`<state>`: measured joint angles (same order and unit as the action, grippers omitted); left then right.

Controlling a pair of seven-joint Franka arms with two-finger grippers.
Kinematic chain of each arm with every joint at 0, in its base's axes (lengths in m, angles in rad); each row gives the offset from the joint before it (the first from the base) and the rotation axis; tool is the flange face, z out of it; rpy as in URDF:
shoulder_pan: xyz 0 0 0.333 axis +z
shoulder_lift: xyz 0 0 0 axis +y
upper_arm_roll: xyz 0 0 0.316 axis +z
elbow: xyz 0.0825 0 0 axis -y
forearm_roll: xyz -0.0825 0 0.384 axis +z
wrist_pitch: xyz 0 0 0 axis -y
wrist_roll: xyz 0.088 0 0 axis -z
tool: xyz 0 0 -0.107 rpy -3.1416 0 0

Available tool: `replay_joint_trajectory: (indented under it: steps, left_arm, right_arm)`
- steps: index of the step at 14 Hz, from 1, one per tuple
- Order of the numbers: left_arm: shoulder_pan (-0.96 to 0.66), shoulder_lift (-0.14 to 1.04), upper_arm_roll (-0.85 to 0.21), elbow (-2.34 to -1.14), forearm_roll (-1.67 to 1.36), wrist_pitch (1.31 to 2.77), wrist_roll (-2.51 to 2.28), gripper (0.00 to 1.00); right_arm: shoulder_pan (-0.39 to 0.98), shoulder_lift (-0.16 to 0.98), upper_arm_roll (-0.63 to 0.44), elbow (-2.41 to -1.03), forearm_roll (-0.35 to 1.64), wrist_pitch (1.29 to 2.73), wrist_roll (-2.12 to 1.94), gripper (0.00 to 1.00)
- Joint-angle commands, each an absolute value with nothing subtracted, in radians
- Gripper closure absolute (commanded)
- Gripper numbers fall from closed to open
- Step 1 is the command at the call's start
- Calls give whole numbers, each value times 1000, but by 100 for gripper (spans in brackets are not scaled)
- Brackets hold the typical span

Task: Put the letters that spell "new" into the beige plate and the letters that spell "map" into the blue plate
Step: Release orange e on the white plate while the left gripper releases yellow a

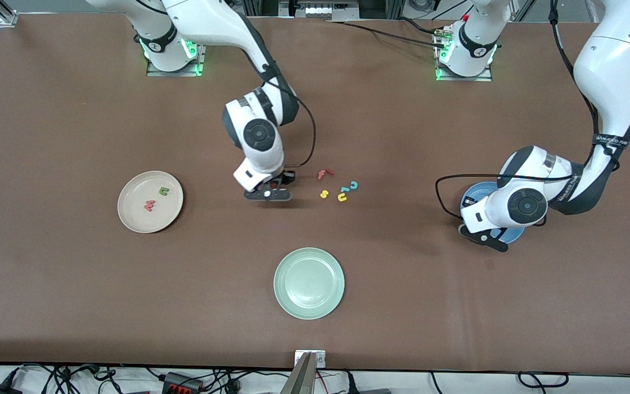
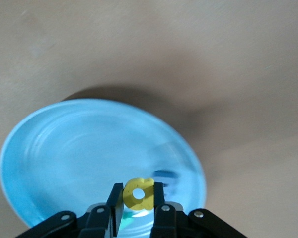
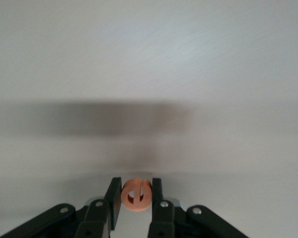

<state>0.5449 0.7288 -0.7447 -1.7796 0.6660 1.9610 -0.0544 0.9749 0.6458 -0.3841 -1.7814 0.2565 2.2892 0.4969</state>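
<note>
Brown worktop [image 1: 74, 306] carries three plates well apart: the beige plate [image 1: 134, 210] toward the right arm's end, the blue plate [image 1: 471, 196] toward the left arm's end and mostly hidden under that arm, and a pale green plate [image 1: 309, 283] between them, nearer the front camera. In the beige plate lie the green n [image 1: 164, 191] and the pinkish-red w [image 1: 149, 206]. The right gripper [image 3: 136, 196] is off the worktop and moving away from the loose cluster, its jaws closed on the orange e [image 3: 136, 194]; the left gripper [image 2: 138, 196] hangs over the blue plate with its jaws pinching the yellow a [image 2: 138, 192]. In the left wrist view a blurred blue piece [image 2: 165, 174], probably the m, and a sliver of teal [image 2: 135, 215], probably the p, show in the plate below the jaws, but I cannot tell for sure. A red f [image 1: 324, 174], a yellow s [image 1: 324, 193], a yellow u [image 1: 342, 197] and two teal hooked letters [image 1: 350, 187] are left on the worktop. The risks, as I judge them: the e is held by its thin edges, so it could twist or slip out on the long carry to the beige plate; the foam a may cling to a pad when released and fall outside the rim, or bounce on the letters below; and a low sweep by the right arm could scatter the nearby leftovers.
</note>
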Motion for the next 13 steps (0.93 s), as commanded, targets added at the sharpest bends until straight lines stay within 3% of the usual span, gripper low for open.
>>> replay_joint_trajectory:
  steps: [1, 4, 8, 13]
  left_arm:
    - [581, 704, -769, -1807, 698, 1977, 5, 0]
    - [586, 701, -810, -1793, 693, 1965, 23, 0]
    - [650, 657, -946, -1776, 683, 1863, 6, 0]
    - [687, 658, -1090, -1582, 677, 1622, 2, 0]
  right_arm:
    - [963, 617, -542, -1789, 262, 2153, 370, 86]
    - [867, 615, -650, -1790, 262, 2036, 151, 86]
    - [755, 614, -689, -1811, 262, 1947, -50, 86]
    - [677, 632, -687, -1844, 262, 1960, -149, 84]
